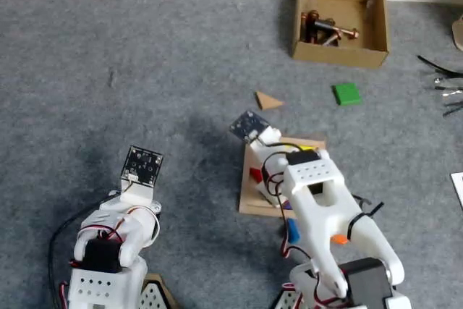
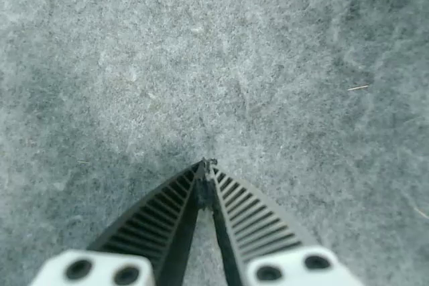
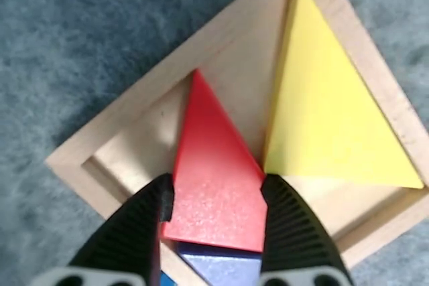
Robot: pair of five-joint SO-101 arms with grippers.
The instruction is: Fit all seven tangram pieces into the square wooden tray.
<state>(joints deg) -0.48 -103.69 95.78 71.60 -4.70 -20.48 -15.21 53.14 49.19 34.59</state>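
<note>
Already in wooden tray (image 3: 134, 115), red triangle (image 3: 211, 179) between jaws, yellow triangle (image 3: 322, 125) beside

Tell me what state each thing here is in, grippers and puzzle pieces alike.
left gripper: shut, empty, over the carpet.
right gripper: shut on the red triangle.
red triangle: held, inside the tray.
yellow triangle: lying flat in the tray.
tray: partly filled.
green square: loose on the carpet.
tan triangle: loose on the carpet.
cardboard box: open.

Yellow triangle (image 3: 328, 118), red triangle (image 3: 214, 185)
</note>
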